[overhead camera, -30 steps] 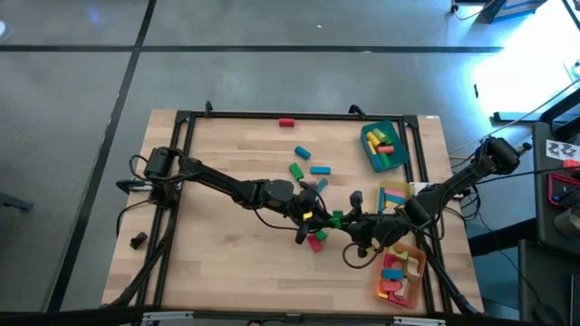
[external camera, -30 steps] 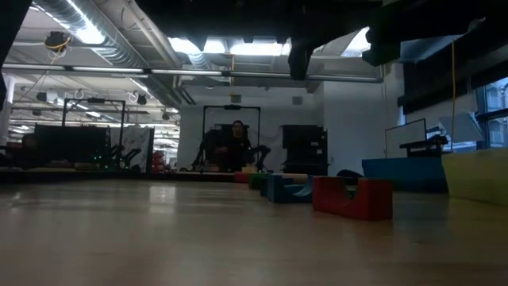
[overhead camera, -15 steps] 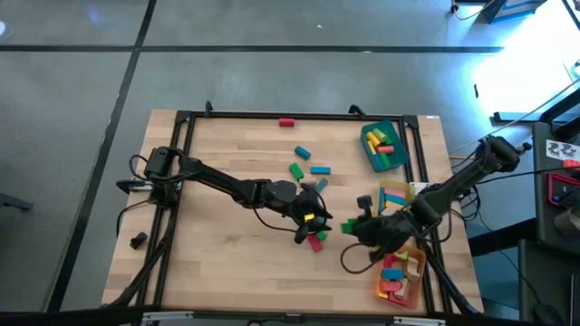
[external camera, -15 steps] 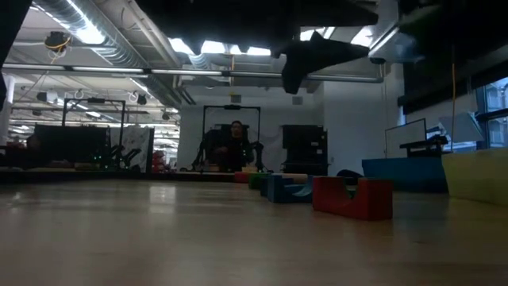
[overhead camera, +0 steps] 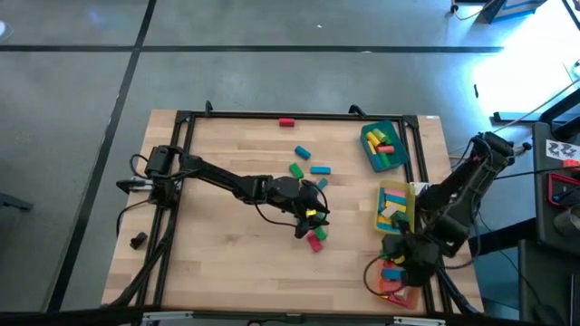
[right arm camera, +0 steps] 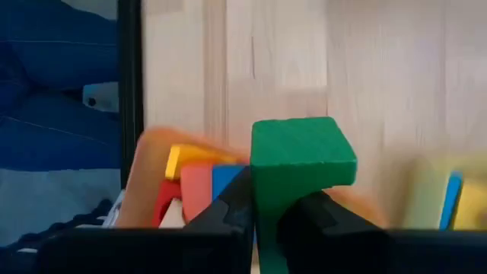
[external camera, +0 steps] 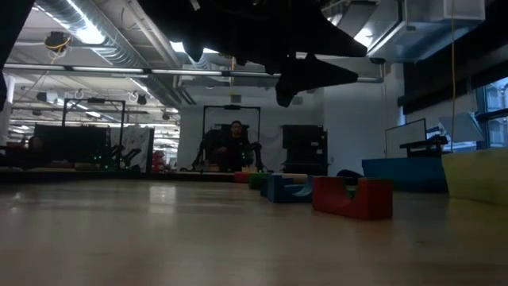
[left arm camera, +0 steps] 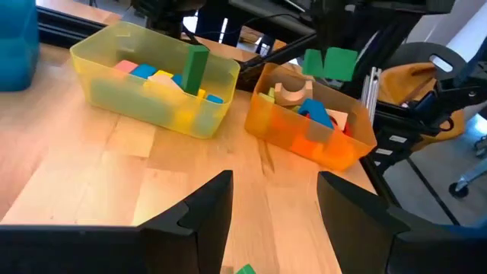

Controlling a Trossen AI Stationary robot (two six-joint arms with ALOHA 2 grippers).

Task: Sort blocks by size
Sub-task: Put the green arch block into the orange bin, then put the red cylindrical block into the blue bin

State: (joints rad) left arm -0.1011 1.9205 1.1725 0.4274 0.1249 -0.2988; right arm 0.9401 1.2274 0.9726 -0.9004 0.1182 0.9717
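My right gripper [overhead camera: 400, 257] moves over the orange tray [overhead camera: 410, 288] near the table's right front corner, shut on a green block [right arm camera: 301, 161]. The left wrist view shows that block [left arm camera: 334, 62] hanging above the orange tray [left arm camera: 304, 144]. My left gripper [left arm camera: 274, 213] stands open above the table's middle, nothing between its fingers. Beside it, a green block [overhead camera: 314, 233] and a red block [overhead camera: 316, 243] lie flat on the table. Farther back lie a red [overhead camera: 286, 121], a green [overhead camera: 295, 169] and two blue blocks [overhead camera: 319, 169]. My right gripper pinches the green block between its two fingers [right arm camera: 228, 209], which press on two opposite sides [right arm camera: 262, 199]. The fingers come from above, slanting down. The block's free end sticks out past the fingertips, and the block is lifted clear above the orange tray.
A yellow tray [overhead camera: 393, 205] with several blocks, one green bar [left arm camera: 195, 68] standing up in it, sits just behind the orange tray. A teal tray [overhead camera: 381, 145] holds blocks at the far right. A black frame [overhead camera: 181, 181] borders the table. A person sits in the room beyond.
My right gripper has carried the green block from the table's middle, beside my left gripper, toward the right front corner, and is still moving above the orange tray. Its wrist has rolled and tipped downward on the way. The block stays clear of the table.
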